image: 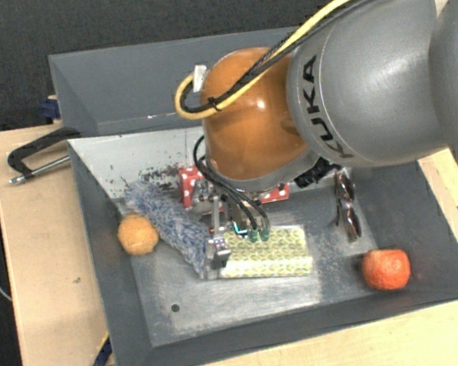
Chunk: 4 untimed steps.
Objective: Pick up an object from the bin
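an orange ball (137, 235) lies at the left side; a reddish ball (387, 269) sits toward the lower right corner, with dark folded glasses (346, 205) near it.

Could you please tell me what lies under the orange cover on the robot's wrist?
A red thing pokes out at the left edge of the orange cover; the rest of it is covered. Lower down, the gripper stands between a blue-grey cloth and a pale studded plate.
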### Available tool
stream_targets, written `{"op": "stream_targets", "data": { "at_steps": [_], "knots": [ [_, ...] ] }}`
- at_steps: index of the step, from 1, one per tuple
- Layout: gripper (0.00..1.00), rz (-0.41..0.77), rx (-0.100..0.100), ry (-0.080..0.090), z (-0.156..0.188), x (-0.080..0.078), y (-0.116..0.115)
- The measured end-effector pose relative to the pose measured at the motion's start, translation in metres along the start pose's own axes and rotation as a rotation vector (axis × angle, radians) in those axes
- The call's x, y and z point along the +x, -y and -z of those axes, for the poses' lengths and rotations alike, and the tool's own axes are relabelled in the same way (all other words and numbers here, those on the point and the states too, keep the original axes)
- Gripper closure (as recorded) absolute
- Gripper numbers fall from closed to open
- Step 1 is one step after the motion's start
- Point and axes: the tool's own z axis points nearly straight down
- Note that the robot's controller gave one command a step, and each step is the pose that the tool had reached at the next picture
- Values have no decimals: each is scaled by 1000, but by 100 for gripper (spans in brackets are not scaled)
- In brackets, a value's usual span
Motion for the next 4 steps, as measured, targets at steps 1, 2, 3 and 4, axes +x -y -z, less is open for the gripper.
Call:
{"op": "stream_targets", "data": {
  "at_steps": [1,2,3,4],
  "knots": [
    [0,-1,-1,8,4,-2,1],
    [100,-154,-15,11,-99,-33,32],
    [100,-155,-15,11,-99,-33,32],
    [100,-119,-3,12,20,-54,4]
  ]
}}
